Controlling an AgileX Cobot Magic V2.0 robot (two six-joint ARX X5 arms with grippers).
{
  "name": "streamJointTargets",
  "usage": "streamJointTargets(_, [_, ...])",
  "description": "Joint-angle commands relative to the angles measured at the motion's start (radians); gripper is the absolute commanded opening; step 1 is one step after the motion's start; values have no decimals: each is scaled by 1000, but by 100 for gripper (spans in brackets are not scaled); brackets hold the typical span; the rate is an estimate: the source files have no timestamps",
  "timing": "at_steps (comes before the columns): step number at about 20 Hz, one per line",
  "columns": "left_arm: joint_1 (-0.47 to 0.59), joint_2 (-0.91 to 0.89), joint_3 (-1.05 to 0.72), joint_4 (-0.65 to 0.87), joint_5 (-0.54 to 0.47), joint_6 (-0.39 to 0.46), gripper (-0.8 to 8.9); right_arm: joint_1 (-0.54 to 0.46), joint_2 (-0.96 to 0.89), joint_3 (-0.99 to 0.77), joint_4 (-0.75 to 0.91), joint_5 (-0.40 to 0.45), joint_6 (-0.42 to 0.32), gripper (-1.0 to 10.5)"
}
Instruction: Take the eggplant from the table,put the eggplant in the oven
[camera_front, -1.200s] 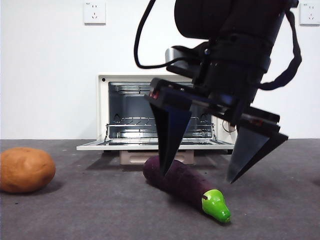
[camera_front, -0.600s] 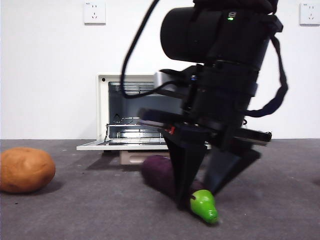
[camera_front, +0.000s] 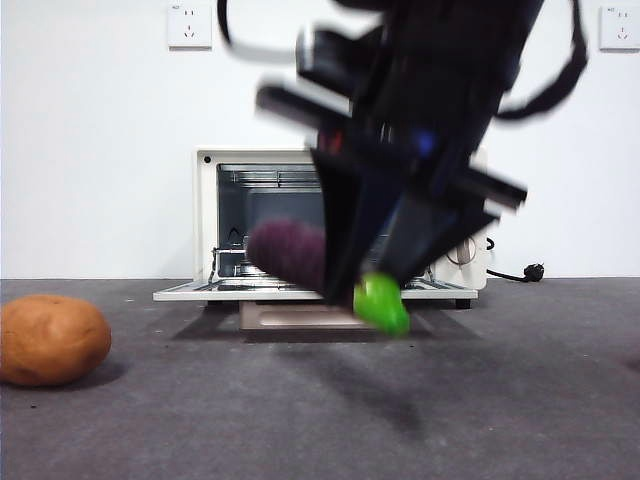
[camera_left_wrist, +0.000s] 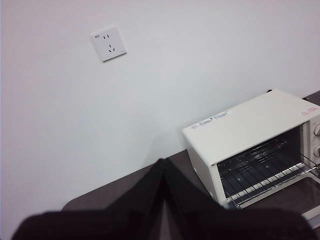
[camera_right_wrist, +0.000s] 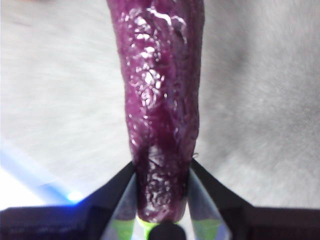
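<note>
The table, dark grey, runs the width of the front view, and the eggplant no longer lies on it. A second ago it rested on the surface in front of the oven with the right gripper's jaws wide on either side; half a second ago those jaws had come down around it near the green cap. Now it hangs in the air, clear of the table. The oven stands at the back against the white wall, door folded down flat, wire rack bare. The right gripper, a dark, motion-blurred mass coming in from above, holds the eggplant at about the height of the open door, purple body toward the cavity, cap pointing away and down. In the right wrist view the jaws pinch the eggplant narrowly near the stem end. The grasp looks made and the lift under way; carrying it onto the rack is the step left. The potato sits untouched at the left side. The left gripper waits, jaws closed together.
</note>
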Motion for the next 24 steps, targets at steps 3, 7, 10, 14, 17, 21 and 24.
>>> streamJointTargets(3, [2,-1,-4,-8,1,11,-5,18,-92,3,-22,-12,6,-12])
streamJointTargets(7, [2,-1,-4,-16,1,11,-5,-19,-109,20,9,-12,0,-12])
streamJointTargets(10, [2,-1,-4,-24,1,11,-5,-71,-96,30,55,-27,-6,-12])
streamJointTargets(14, [1,-1,-4,-29,2,10,-5,-200,-60,56,111,-147,-5,-12])
streamJointTargets(17, [-1,-1,-4,-29,29,10,-5,-291,14,125,105,-196,-6,-12])
streamJointTargets(21, [-1,-1,-4,-32,46,10,-5,-359,158,287,92,-259,-4,-12])
streamJointTargets(24, [-1,-1,-4,-44,46,10,-5,-390,278,450,47,-275,3,-12])
